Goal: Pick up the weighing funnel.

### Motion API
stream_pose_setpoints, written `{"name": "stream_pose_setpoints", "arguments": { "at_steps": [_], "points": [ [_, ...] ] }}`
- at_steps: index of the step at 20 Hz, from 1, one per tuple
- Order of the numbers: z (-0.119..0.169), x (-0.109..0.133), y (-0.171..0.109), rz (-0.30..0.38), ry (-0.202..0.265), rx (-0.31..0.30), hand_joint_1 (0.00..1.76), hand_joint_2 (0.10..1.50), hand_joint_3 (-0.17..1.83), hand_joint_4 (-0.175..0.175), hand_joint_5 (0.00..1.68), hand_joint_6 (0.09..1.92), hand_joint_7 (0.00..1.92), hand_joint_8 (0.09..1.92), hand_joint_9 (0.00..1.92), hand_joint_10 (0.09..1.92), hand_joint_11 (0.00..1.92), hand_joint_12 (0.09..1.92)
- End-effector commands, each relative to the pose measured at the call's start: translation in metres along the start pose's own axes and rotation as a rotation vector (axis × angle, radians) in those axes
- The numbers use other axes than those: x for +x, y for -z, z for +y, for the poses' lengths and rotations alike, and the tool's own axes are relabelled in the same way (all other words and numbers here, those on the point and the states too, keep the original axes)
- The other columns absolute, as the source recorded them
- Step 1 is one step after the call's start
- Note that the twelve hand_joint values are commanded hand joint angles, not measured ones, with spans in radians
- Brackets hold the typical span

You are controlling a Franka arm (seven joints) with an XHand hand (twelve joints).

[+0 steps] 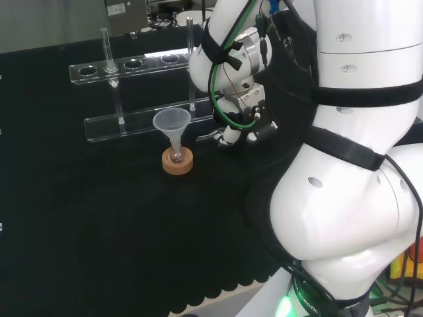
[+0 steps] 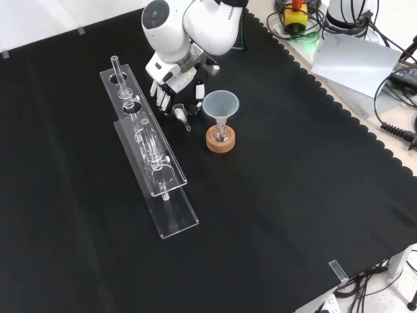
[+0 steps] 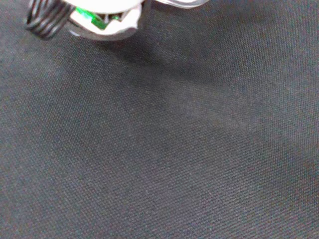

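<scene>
Front view: funnel (image 2: pixel 221 104) in flask (image 2: pixel 221 134) on cork ring (image 2: pixel 220 143), rack (image 2: pixel 156 171) left, weighing funnel (image 2: pixel 180 114) between.

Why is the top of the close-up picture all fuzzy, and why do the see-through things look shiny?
Wrist view: the hand sits very close to the camera, so it blurs, and it throws a soft shadow on the cloth, whose weave shows clearly. Head view: light glares white along the clear rack. Front view: the funnel catches pale light against the dark cloth.

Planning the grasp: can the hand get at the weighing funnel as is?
Likely yes. In the front view the hand is right at the weighing funnel, which lies on the cloth between tube rack and funnel; nothing blocks it.
</scene>
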State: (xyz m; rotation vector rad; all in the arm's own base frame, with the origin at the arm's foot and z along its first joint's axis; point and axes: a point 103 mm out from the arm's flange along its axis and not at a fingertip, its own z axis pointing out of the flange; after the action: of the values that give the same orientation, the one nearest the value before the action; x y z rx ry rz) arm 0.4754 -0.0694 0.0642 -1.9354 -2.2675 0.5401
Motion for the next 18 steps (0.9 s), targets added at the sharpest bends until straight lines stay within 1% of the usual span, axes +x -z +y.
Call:
{"name": "stream_pose_setpoints", "arguments": {
  "at_steps": [1, 8, 9, 10, 11, 12, 14, 16, 18],
  "points": [
    [0.0, -0.001, 0.0, -0.006, -0.006, 0.007, 0.93, 0.67, 0.61, -0.051, 0.79, 0.84, 0.72, 0.77, 0.99, 0.47, 0.71, 1.14],
    [0.001, -0.001, 0.0, -0.027, -0.012, 0.01, 0.98, 0.69, 0.61, -0.04, 0.9, 0.81, 0.75, 0.76, 1.03, 0.46, 0.74, 1.12],
    [0.001, -0.001, 0.0, -0.03, -0.014, 0.01, 1.0, 0.78, 0.5, 0.034, 0.95, 0.87, 0.75, 0.76, 1.03, 0.46, 0.75, 1.12],
    [0.001, -0.001, 0.001, -0.034, -0.016, 0.008, 1.02, 0.87, 0.38, 0.097, 0.99, 0.89, 0.76, 0.76, 1.04, 0.45, 0.75, 1.12],
    [0.0, -0.001, 0.001, -0.036, -0.017, 0.001, 1.04, 0.91, 0.29, 0.134, 1.03, 0.88, 0.78, 0.76, 1.05, 0.45, 0.76, 1.11],
    [-0.001, -0.002, 0.003, -0.039, -0.02, -0.017, 1.06, 0.93, 0.24, 0.144, 1.07, 0.85, 0.81, 0.75, 1.07, 0.44, 0.79, 1.09],
    [-0.004, -0.004, 0.008, -0.041, -0.021, -0.039, 1.08, 0.92, 0.27, 0.121, 1.11, 0.82, 0.89, 0.71, 1.13, 0.4, 0.84, 1.05],
    [-0.006, -0.006, 0.014, -0.042, -0.023, -0.049, 1.1, 0.87, 0.37, 0.091, 1.13, 0.83, 0.94, 0.68, 1.18, 0.35, 0.89, 1.01],
    [-0.008, -0.009, 0.022, -0.042, -0.023, -0.057, 1.1, 0.84, 0.43, 0.076, 1.13, 0.84, 0.96, 0.67, 1.2, 0.33, 0.91, 1.0]
  ]
}}
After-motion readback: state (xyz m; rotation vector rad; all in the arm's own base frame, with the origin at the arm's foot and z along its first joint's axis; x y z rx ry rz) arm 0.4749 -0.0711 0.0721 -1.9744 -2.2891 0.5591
